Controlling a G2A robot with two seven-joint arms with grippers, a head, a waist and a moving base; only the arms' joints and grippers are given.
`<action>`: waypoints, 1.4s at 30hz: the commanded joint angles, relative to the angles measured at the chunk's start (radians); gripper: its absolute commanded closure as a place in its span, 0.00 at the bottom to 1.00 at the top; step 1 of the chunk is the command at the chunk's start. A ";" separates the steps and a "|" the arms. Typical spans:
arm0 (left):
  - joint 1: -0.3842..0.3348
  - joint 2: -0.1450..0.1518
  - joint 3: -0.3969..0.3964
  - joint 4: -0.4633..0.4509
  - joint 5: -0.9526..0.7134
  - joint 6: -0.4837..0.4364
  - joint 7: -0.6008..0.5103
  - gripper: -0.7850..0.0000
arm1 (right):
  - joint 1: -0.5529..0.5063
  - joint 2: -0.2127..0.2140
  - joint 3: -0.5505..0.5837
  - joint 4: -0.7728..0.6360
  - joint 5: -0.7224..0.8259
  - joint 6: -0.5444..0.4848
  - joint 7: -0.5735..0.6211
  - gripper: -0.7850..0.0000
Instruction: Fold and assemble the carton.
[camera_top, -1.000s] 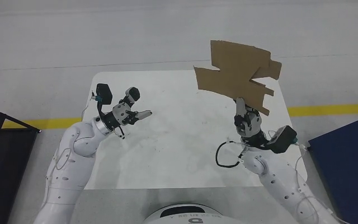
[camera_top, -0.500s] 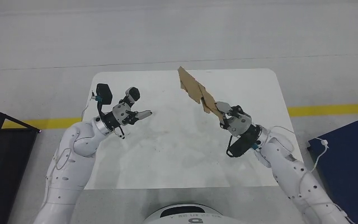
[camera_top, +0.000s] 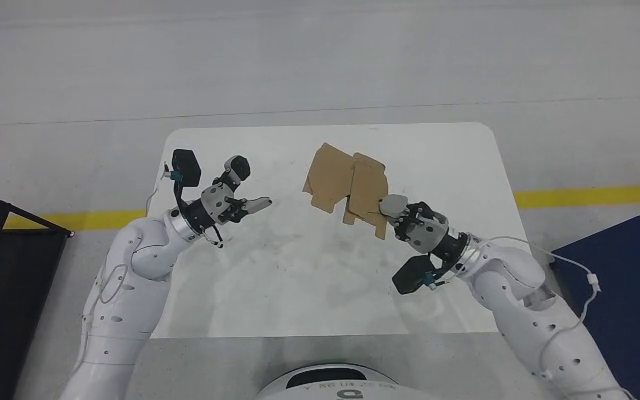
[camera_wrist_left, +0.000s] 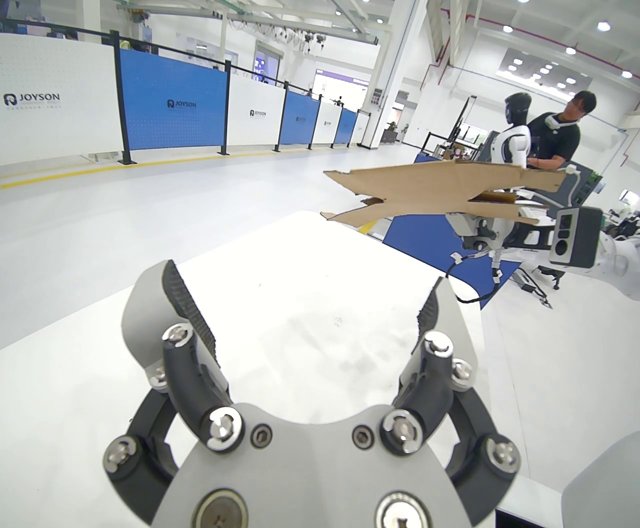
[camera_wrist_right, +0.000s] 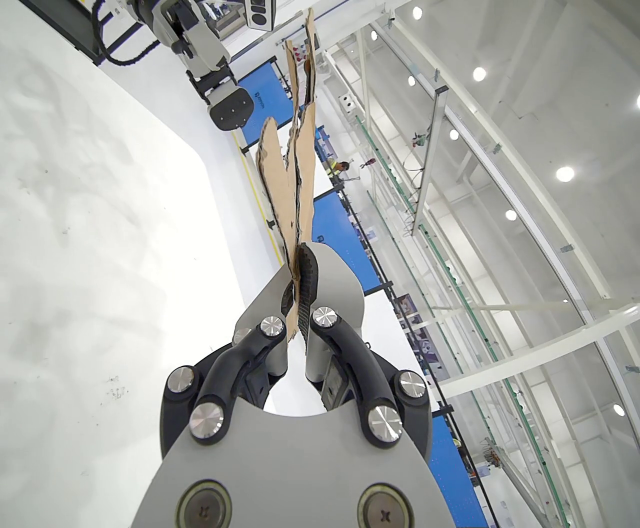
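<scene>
Room to pass between my left gripper (camera_top: 252, 186) and the carton (camera_top: 335, 180). The carton, aloft in my right gripper (camera_top: 391, 206), blocks the far middle.

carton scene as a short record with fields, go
carton: flat cardboard blank, not yet folded, held roughly level in the air above the table
right gripper: fingers shut on the carton's edge
left gripper: fingers open, empty, above the table, apart from the carton
</scene>
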 joint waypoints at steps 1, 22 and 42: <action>0.000 0.000 0.000 0.000 0.000 0.000 0.000 0.00 | 0.000 0.000 0.000 0.000 0.000 0.000 0.000 1.00; -0.222 0.025 0.114 0.209 -0.515 -0.067 -0.386 0.00 | -0.163 0.074 0.126 -0.180 -0.927 0.294 -0.003 1.00; -0.363 0.045 0.435 0.260 -1.421 0.141 -0.903 0.00 | -0.105 0.075 0.084 -0.138 -0.866 0.412 -0.161 1.00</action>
